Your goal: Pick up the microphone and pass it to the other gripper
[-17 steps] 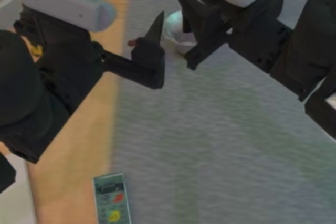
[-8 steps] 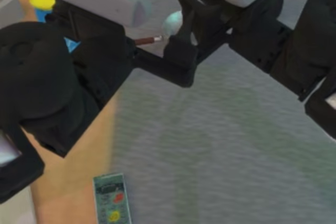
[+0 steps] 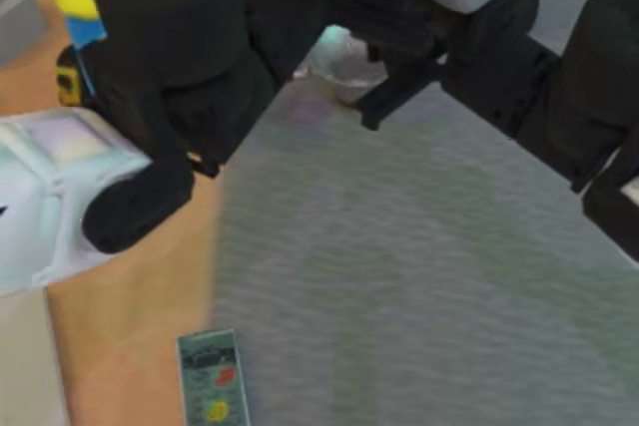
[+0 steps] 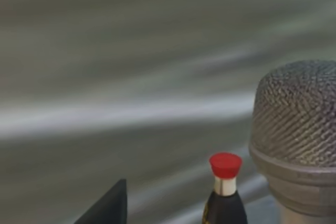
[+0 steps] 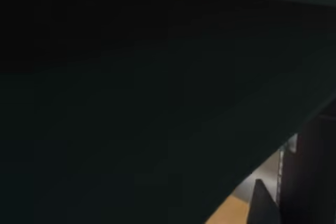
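The microphone (image 4: 296,129) is showing its mesh head close in the left wrist view, beside a red-capped dark bottle (image 4: 224,192). Both end effectors are meeting at the tabletop's (image 3: 419,276) far edge; I cannot tell their fingers' state. The right wrist view is dark. No writing is legible.

The left arm (image 3: 190,57) reaches across the far left of the table toward the middle, its bulky black body covering its own gripper. The right arm (image 3: 519,57) comes in from the far right — its gripper (image 3: 384,32) sits close against the left arm's end.
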Robot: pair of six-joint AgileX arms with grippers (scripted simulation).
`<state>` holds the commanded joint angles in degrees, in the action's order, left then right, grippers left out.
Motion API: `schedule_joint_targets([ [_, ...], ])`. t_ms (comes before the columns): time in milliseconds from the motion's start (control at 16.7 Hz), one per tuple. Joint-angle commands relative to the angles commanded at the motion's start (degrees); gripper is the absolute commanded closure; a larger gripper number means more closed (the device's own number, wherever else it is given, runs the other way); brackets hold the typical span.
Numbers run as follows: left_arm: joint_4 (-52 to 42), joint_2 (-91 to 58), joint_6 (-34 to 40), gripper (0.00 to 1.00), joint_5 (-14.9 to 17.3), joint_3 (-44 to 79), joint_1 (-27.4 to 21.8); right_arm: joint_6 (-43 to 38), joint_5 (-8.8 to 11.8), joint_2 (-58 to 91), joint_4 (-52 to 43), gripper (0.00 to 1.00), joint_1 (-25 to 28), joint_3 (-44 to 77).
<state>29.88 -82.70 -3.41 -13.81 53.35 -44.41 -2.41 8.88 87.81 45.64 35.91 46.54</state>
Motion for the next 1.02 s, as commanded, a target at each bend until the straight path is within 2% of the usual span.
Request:
schedule_joint_targets([
  [180,1.02,-4.2,-0.01,0.0,1.39,3.46,1.32,0.0,0.0,0.0,0.0,1.0,0.0,0.0],
  [420,1.07,-4.39,-0.02,0.0,1.47,3.64,1.39,0.0,0.0,0.0,0.0,1.0,0.0,0.0],
  [1020,1.07,-4.39,-0.02,0.75,1.47,3.64,1.39,0.0,0.0,0.0,0.0,1.0,0.0,0.0],
])
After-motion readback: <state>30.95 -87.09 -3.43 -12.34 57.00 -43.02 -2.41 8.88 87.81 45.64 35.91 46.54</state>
